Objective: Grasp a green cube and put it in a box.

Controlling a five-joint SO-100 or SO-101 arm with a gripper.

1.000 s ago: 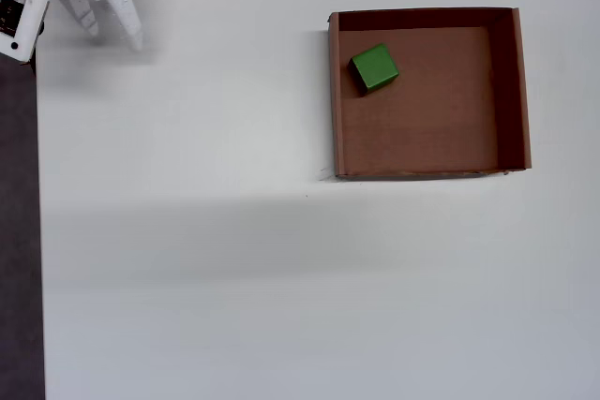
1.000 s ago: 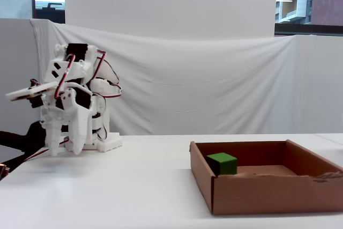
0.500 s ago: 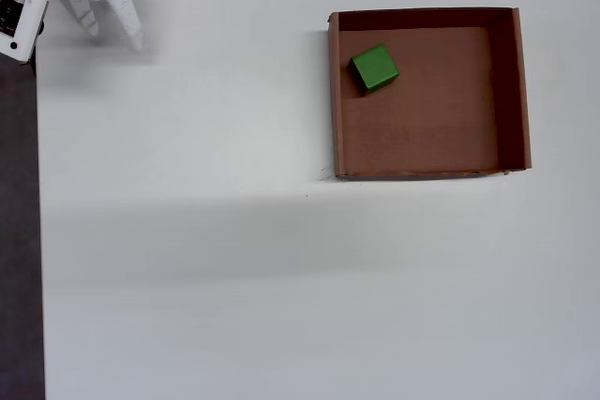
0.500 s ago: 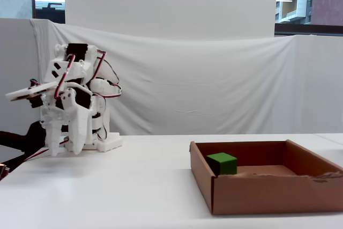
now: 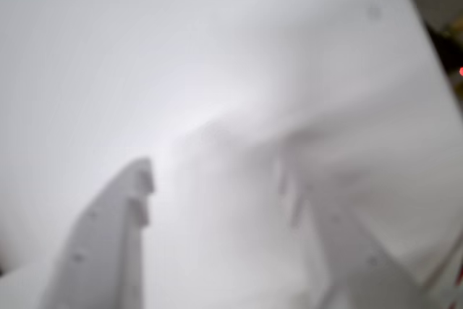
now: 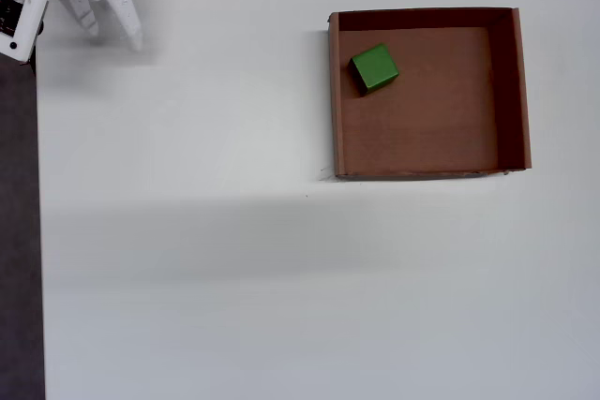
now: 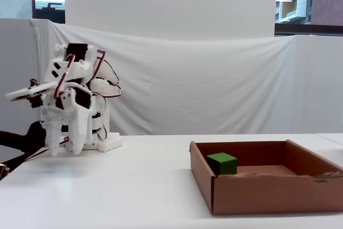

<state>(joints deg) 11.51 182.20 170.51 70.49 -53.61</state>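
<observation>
One tool is seen at the far upper left of the overhead view, folded back near the arm's base; its two white plastic fingers are spread apart with nothing between them, as the blurred wrist view shows. In the fixed view the tool points down at the left end of the surface, which is white, smooth and matte. One green cube is counted: small, solid, with plain matte faces and sharp edges. It is located inside the box, in the upper left corner as the overhead view shows it, near the left wall. One box is counted: a shallow square tray of brown cardboard with low upright walls, well apart from the tool.
</observation>
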